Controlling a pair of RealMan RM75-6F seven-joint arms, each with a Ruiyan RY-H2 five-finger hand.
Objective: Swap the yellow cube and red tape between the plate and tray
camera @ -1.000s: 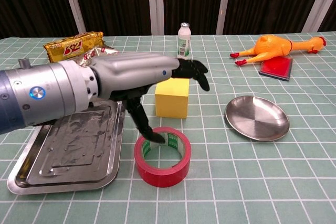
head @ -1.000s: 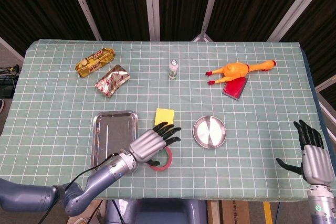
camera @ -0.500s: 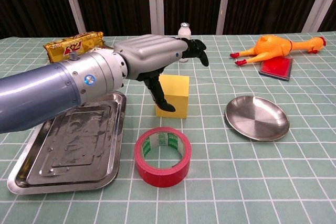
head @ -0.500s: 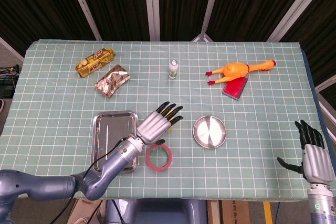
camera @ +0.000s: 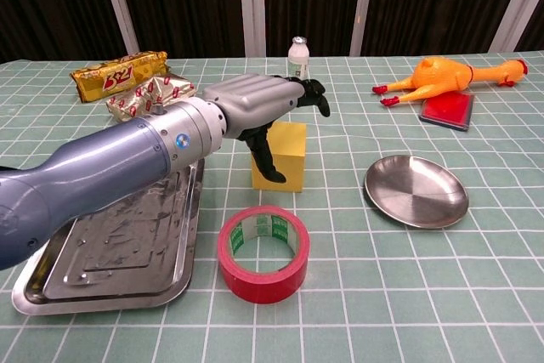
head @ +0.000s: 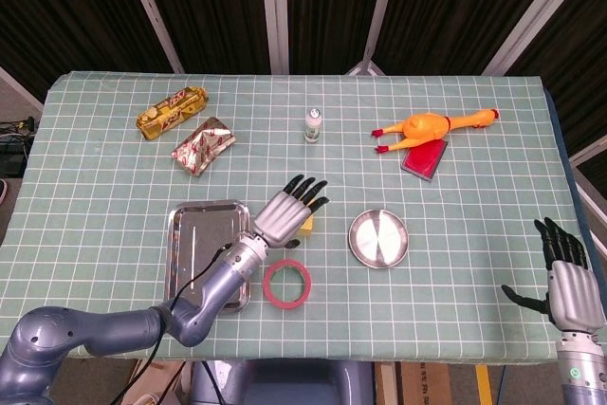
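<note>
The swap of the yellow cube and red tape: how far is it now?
Done: both items are off their dishes; the rectangular metal tray and round steel plate lie bare, and the red tape roll lies on the green checked tablecloth. In hand: the left hand is over the yellow cube, its thumb at the cube's front; a grip is not clear. Left: placing both. The right hand waits open at the table's edge.
</note>
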